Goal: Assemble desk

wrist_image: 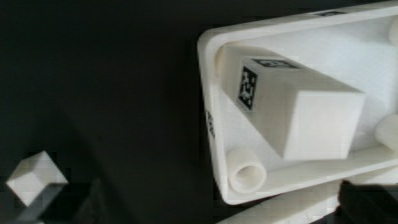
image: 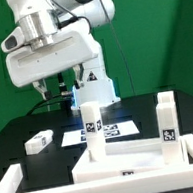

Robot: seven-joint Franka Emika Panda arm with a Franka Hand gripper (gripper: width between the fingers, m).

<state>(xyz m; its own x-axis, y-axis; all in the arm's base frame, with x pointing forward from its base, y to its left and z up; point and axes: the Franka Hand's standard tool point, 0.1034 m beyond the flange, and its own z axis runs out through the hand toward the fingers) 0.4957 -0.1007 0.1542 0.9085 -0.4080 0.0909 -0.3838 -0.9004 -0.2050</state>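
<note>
The white desk slab [image: 135,159] with its raised rim lies near the front of the black table. Three white legs stand upright on it, one at the exterior view's left [image: 92,124] and two at its right [image: 167,120], one behind the other, with square markers. A fourth leg [image: 38,142] lies loose on the table to the left. My gripper [image: 59,88] hangs above the table behind the slab, open and empty. The wrist view shows the slab [wrist_image: 231,60], one mounted leg [wrist_image: 294,105], a round socket [wrist_image: 246,178] at its corner, and the loose leg [wrist_image: 32,178].
The marker board [image: 118,129] lies flat behind the slab. The white frame [image: 15,184] borders the table at the front and sides. A green backdrop stands behind the arm.
</note>
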